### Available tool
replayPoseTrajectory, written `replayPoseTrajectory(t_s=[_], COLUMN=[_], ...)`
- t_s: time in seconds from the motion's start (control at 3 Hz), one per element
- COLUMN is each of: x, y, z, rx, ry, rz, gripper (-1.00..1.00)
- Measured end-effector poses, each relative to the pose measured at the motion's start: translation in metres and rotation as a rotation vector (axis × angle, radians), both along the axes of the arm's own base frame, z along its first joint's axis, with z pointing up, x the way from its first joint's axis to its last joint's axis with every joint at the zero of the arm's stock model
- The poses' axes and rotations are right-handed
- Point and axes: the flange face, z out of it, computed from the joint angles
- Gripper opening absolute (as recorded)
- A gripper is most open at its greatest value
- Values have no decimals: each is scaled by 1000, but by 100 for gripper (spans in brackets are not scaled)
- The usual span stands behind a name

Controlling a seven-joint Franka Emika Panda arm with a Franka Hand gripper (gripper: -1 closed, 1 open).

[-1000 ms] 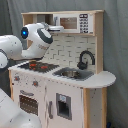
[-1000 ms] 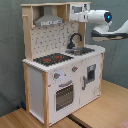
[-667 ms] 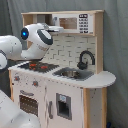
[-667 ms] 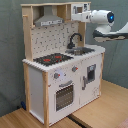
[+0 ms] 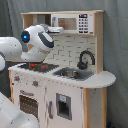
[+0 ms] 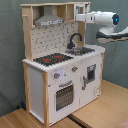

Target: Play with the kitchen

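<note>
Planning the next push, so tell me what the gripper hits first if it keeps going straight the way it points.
Most likely the microwave on the kitchen's top shelf: in both exterior views the gripper points at it, seemingly already at its front. Depth is unclear, so contact can't be judged.

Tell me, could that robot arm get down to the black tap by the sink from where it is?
Probably yes. The arm's gripper is up at the microwave on the top shelf, and the tap stands below it with nothing in between in either exterior view.
</note>
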Motion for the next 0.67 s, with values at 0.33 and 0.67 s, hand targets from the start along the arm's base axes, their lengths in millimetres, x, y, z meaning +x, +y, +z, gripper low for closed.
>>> replayPoseTrajectory(t_s=[0.33,0.67], x=[-12,-25], y=[-6,-9], z=[0,7], rx=[1,0], ry=[2,-25], rz=[11,21], gripper=[-100,-100])
